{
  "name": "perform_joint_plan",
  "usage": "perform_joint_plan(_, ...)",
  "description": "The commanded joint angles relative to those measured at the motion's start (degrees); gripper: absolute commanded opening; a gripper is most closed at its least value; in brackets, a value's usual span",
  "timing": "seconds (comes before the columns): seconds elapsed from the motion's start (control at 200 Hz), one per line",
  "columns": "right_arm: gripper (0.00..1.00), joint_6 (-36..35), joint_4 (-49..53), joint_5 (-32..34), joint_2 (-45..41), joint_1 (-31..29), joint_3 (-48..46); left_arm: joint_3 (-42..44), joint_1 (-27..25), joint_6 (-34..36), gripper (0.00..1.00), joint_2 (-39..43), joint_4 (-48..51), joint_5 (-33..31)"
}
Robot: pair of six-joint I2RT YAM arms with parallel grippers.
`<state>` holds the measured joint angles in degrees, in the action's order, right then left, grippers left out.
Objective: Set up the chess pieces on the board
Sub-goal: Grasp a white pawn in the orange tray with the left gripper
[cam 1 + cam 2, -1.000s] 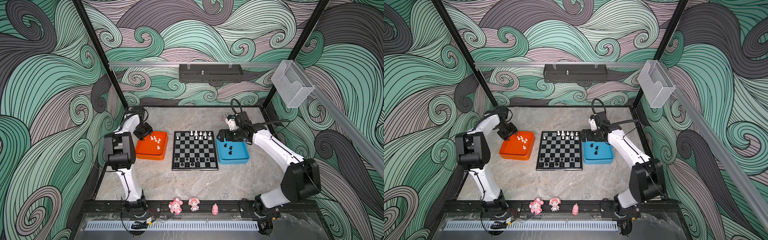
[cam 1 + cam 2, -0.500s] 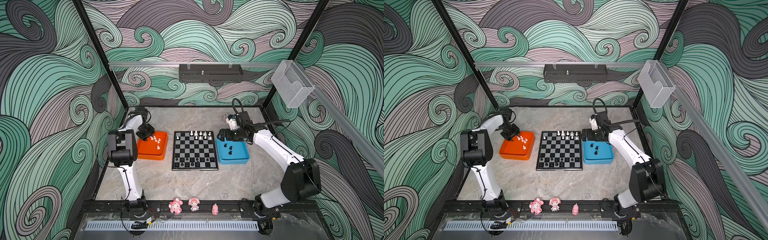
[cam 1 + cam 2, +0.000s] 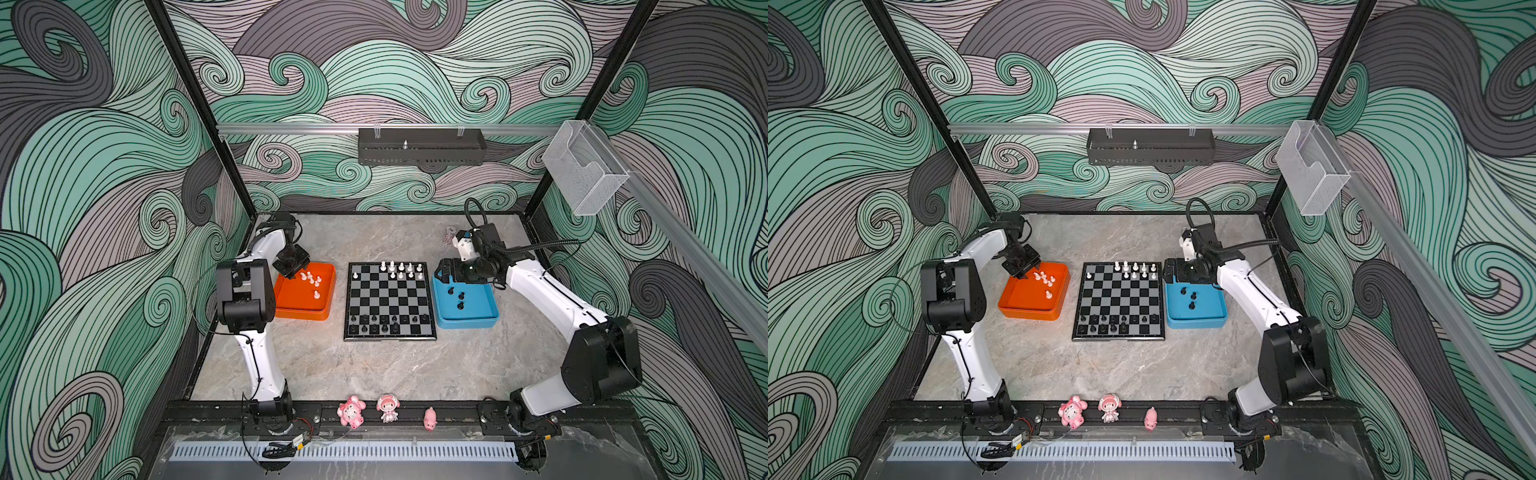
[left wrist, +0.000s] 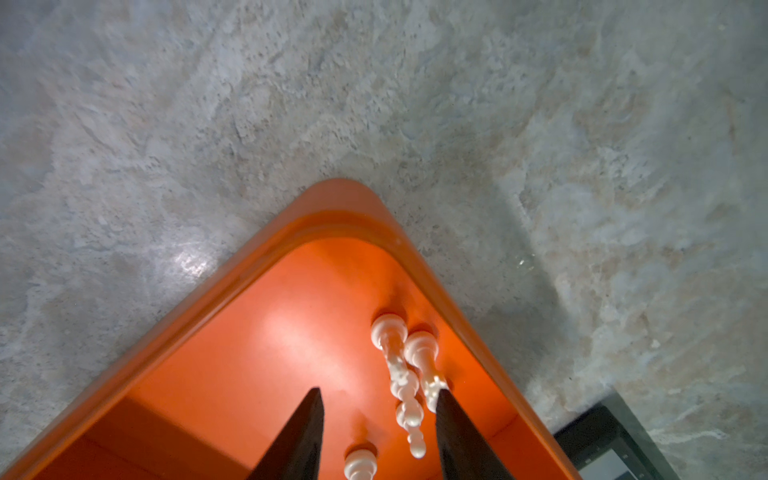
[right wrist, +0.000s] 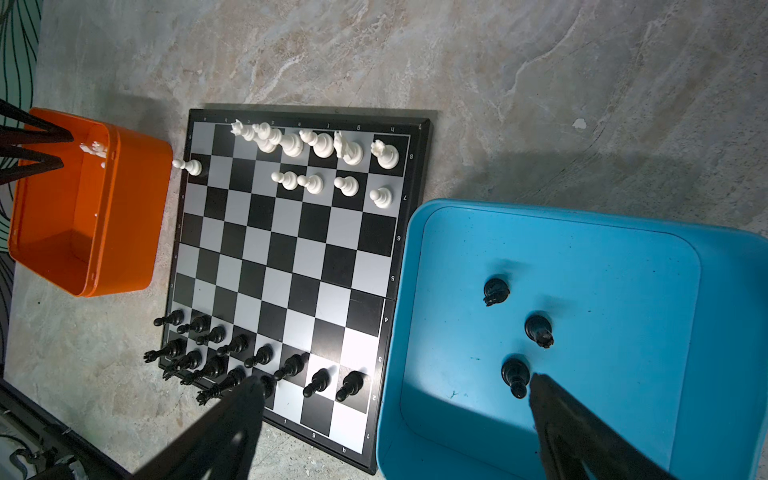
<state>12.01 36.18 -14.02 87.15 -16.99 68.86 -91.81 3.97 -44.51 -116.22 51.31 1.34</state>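
- While the left jaws hang low over the far end of the orange tray (image 3: 297, 309), they stand partly open with nothing clamped between them
- Seen from the left wrist, the two dark fingers (image 4: 297, 436) flank a cluster of upright white chess pieces (image 4: 390, 338) on the tray floor, and one piece sits just beside a finger
- Both top views show these loose white pieces (image 3: 1044, 277) gathered in the far half of that tray
- The right jaws gape wide and empty above the far edge of the blue tray (image 3: 482, 313)
- Three black chess pieces (image 3: 460, 296) stand in the blue tray, apart from one another; in the right wrist view one of them (image 5: 515, 374) is near a fingertip (image 5: 540, 386)
- The board (image 3: 390, 297) lies flat on the surface (image 3: 374, 374) between the two trays, close to both
- White men (image 3: 401, 269) occupy its two far rows, mostly toward the blue tray, with a lone pawn (image 3: 355, 275) at the orange-tray edge
- Black men (image 3: 384, 325) fill much of its two near rows
- Three pink figurines (image 3: 388, 409) stand on the front rail
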Motion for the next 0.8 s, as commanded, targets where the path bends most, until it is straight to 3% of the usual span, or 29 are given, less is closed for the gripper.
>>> perform_joint_plan(0.0, 0.99, -0.32, -0.13, -0.31, 0.45, 0.47, -0.55, -1.44, -0.71, -1.01, 0.45, -1.90, 0.46, -0.51)
perform_joint_plan(0.791, 0.99, -0.32, -0.23, -0.48, 0.82, 0.65, -0.66, -1.01, -1.33, -1.22, 0.32, -3.60, -0.50, -3.23)
